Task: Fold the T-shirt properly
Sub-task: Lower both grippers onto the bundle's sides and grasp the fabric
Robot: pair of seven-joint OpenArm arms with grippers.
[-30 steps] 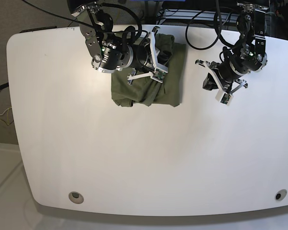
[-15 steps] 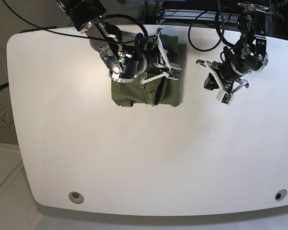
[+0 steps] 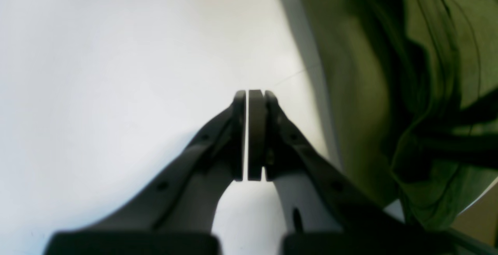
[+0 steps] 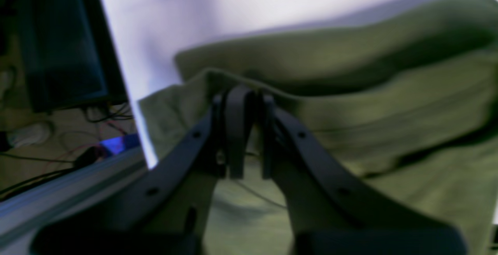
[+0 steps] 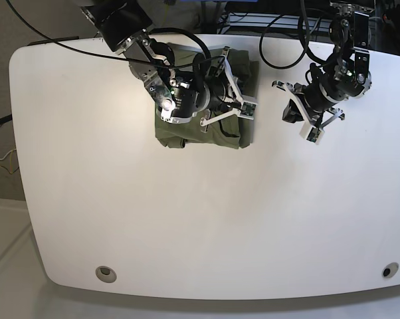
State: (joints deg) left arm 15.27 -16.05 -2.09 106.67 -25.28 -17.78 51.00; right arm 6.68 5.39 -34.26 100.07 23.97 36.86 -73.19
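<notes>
One broad white counter (image 5: 206, 219) is carrying the whole job, its near half lying bare in the base view. Two arms are reaching in from the far side: the right arm (image 5: 147, 60) is leaning over the cloth, while the left arm (image 5: 349, 53) is waiting well to that view's right. Between the counter and the right arm, the olive-green T-shirt (image 5: 187, 135) is lying left of centre at the far side, partly bundled. Its near flap (image 5: 232, 138) is now sitting farther right than half a second ago, almost covering the right-hand strip's near end, so the fold is seemingly spreading towards that outer edge. Some rumpling is remaining; smoothing and squaring probably come next, and dragging too far could skew the layers. The right claw (image 4: 251, 91) is keeping only a slim gap over the cloth; whether it is pinching any, I cannot tell. The left claw (image 3: 249, 96) is staying closed, holding nothing, beside the T-shirt.
</notes>
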